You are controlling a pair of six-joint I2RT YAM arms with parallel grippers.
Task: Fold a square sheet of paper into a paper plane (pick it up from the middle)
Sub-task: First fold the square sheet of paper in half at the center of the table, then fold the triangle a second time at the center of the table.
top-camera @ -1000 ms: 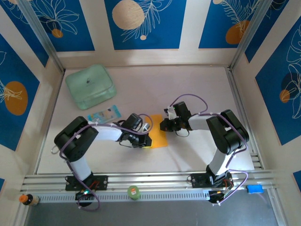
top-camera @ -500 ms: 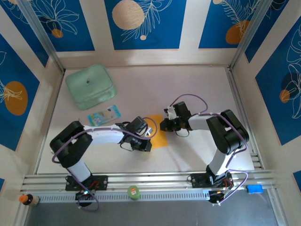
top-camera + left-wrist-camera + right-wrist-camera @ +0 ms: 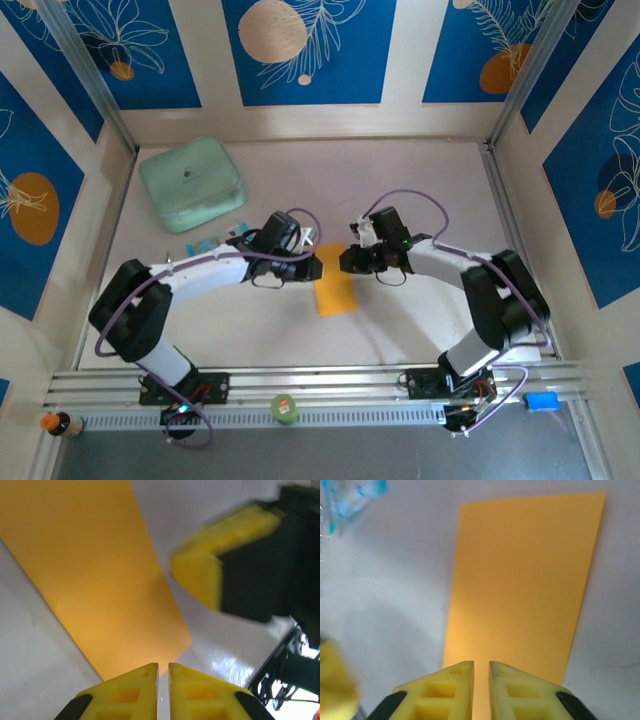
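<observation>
Paper (image 3: 335, 291) lies folded in half mid-frame; both nearly shut hands, left hand (image 3: 314, 267) and right hand (image 3: 346, 264), hold nothing; next, fold corners.

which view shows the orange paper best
The right wrist view: the orange paper lies flat as a tall rectangle, with both far corners and both long edges sharp. The left wrist view shows it large but cut off by the frame. The top external view shows most of its outline, small, between the two arms.

Blue-and-white packet (image 3: 205, 245) half hidden behind left arm; right pincer (image 3: 200, 577) blurred.
</observation>
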